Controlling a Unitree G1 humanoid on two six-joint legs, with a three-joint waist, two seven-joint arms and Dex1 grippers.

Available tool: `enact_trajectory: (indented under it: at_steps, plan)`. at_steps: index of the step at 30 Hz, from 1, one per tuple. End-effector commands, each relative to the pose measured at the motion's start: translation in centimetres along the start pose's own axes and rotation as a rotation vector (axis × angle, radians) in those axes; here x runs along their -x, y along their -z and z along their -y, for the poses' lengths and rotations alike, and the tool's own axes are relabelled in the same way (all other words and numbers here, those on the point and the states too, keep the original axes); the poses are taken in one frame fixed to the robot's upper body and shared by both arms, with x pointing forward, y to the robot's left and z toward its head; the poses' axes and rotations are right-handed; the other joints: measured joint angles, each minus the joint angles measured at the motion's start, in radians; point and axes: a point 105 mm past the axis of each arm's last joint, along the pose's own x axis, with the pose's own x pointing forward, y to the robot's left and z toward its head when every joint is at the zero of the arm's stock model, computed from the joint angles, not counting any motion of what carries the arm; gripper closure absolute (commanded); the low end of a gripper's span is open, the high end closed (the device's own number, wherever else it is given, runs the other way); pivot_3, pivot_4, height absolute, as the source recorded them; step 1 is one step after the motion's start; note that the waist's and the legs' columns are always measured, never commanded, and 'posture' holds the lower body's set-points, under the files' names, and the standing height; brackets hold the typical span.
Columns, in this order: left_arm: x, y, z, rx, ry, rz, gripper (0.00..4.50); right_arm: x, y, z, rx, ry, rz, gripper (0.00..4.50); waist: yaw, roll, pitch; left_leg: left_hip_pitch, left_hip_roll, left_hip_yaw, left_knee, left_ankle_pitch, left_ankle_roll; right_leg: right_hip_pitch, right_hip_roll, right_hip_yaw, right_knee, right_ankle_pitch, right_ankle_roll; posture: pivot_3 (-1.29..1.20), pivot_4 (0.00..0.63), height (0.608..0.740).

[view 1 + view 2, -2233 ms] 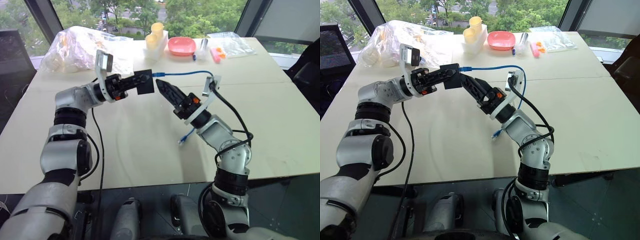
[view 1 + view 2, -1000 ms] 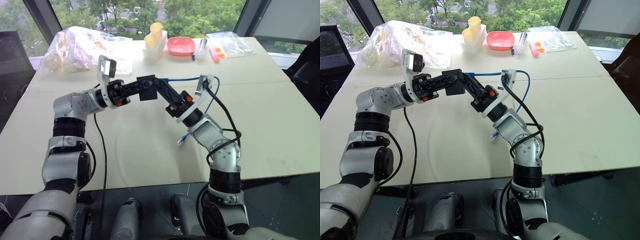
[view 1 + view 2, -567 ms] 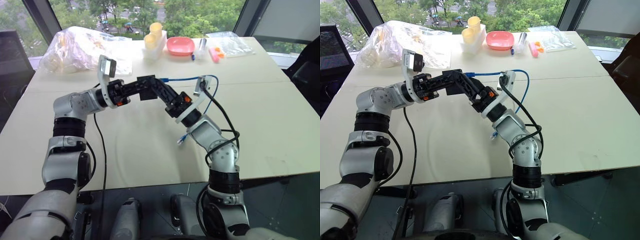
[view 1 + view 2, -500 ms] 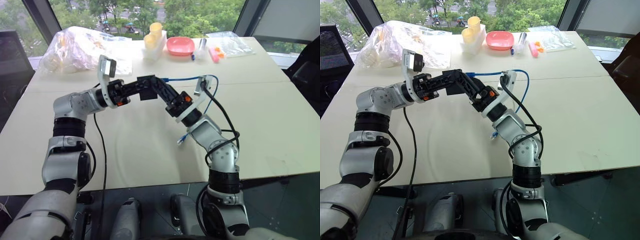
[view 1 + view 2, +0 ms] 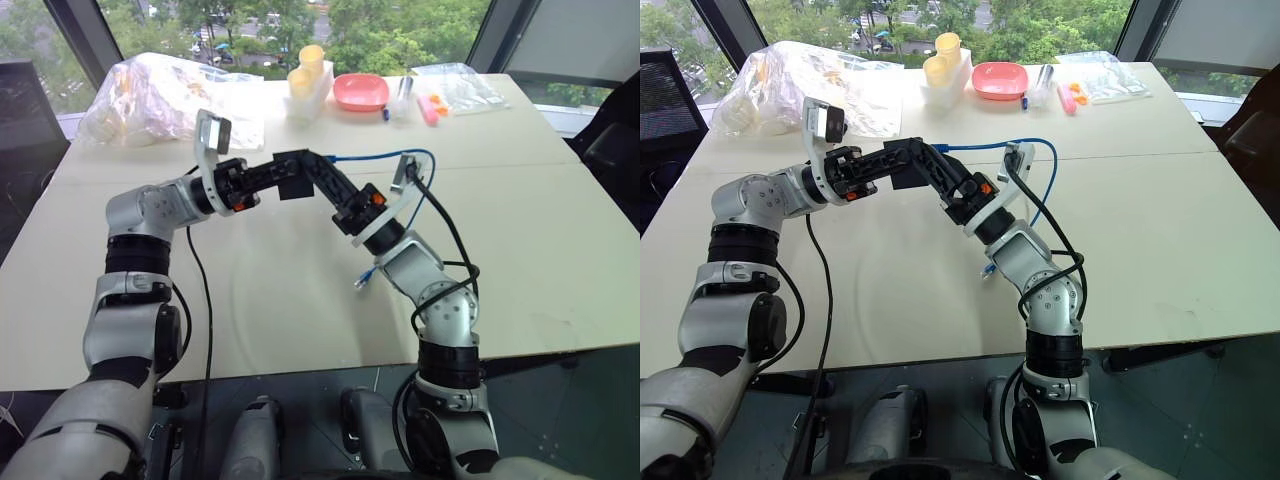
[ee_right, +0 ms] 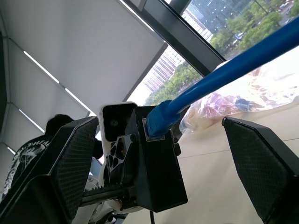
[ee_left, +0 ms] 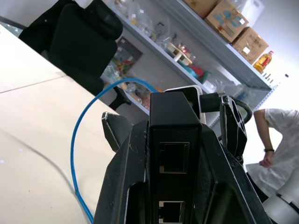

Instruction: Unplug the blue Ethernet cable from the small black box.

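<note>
Holding the small black box (image 5: 292, 176) up above the table (image 5: 520, 230), our left gripper (image 5: 272, 174) is clamped tight on its flat sides, with the socket face turned toward our right arm. The blue Ethernet cable (image 6: 233, 66) is plugged into that face; in the right wrist view its blue boot (image 6: 160, 119) sits seated in the box, so the unplugging is not yet done. From there the cord arcs out past the right wrist and drops in a loop, its free plug (image 5: 364, 280) hanging down near the table.

Our right gripper (image 5: 322, 178) stands with its two fingers (image 6: 63, 158) spread wide on either side of the plug end, nothing between them gripped.

We judge the cable to be light and limp: pulling on the cord itself would only bend it and strain the joint at the boot. The stiff part is the plug and its boot, right against the box, and that is where we would take hold. Such plugs usually carry a small latch tab, which we cannot make out; it may resist a straight pull. The box looks light and rigid, with smooth faces that could slip in the left grip.
</note>
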Motion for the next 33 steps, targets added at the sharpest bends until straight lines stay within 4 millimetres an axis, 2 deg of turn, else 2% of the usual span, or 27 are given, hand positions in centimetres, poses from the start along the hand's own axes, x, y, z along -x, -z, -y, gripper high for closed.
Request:
enact_trajectory:
  at_steps: [1,3,6,12,13,22,25,28,33]
  plan:
    - [-0.1,-1.0,0.7,-0.043,0.02,0.01,3.97,0.1,-0.5,-0.5,-0.007,-0.031,0.029,0.08,0.0,0.0,0.0,0.0,0.0,0.0,0.0,0.0,0.0,0.0,0.0,0.0,0.0,0.0,0.0,0.0,0.15,0.74]
    - [0.0,-1.0,0.6,-0.041,0.018,0.01,3.97,0.2,-0.5,-0.5,-0.014,-0.03,0.034,0.08,0.0,0.0,0.0,0.0,0.0,0.0,0.0,0.0,0.0,0.0,0.0,0.0,0.0,0.0,0.0,0.0,0.15,0.74]
    - [0.0,-0.9,0.6,-0.04,0.019,0.01,3.97,0.2,-0.5,-0.4,-0.025,-0.031,0.042,0.9,0.0,0.0,0.0,0.0,0.0,0.0,0.0,0.0,0.0,0.0,0.0,0.0,0.0,0.0,0.0,0.0,0.15,0.74]
    - [-0.1,-0.9,0.7,-0.038,0.021,0.008,3.97,0.1,-0.5,-0.6,-0.033,-0.038,0.046,4.05,0.0,0.0,0.0,0.0,0.0,0.0,0.0,0.0,0.0,0.0,0.0,0.0,0.0,0.0,0.0,0.0,0.15,0.74]
    - [-0.1,-0.9,0.7,-0.038,0.021,0.008,3.97,0.1,-0.5,-0.6,-0.035,-0.04,0.048,4.45,0.0,0.0,0.0,0.0,0.0,0.0,0.0,0.0,0.0,0.0,0.0,0.0,0.0,0.0,0.0,0.0,0.15,0.74]
    - [-0.1,-0.9,0.5,-0.037,0.013,0.012,3.97,0.2,-0.4,-0.4,-0.028,-0.029,0.045,4.45,0.0,0.0,0.0,0.0,0.0,0.0,0.0,0.0,0.0,0.0,0.0,0.0,0.0,0.0,0.0,0.0,0.15,0.74]
    - [0.2,-1.3,0.2,-0.047,-0.015,0.032,3.97,0.4,-1.8,0.7,0.006,0.027,0.096,4.45,0.0,0.0,0.0,0.0,0.0,0.0,0.0,0.0,0.0,0.0,0.0,0.0,0.0,0.0,0.0,0.0,0.15,0.74]
    - [1.1,-2.5,-0.4,-0.046,-0.076,0.096,3.97,1.0,-4.3,2.4,0.044,0.107,0.184,4.45,0.0,0.0,0.0,0.0,0.0,0.0,0.0,0.0,0.0,0.0,0.0,0.0,0.0,0.0,0.0,0.0,0.15,0.74]
    - [3.0,-3.6,-1.6,-0.027,-0.171,0.185,3.97,2.1,-7.0,3.3,0.143,0.151,0.242,4.45,0.002,0.0,0.0,0.0,0.0,0.0,0.0,0.0,0.0,0.0,0.0,0.0,-0.001,0.0,0.0,0.0,0.15,0.74]
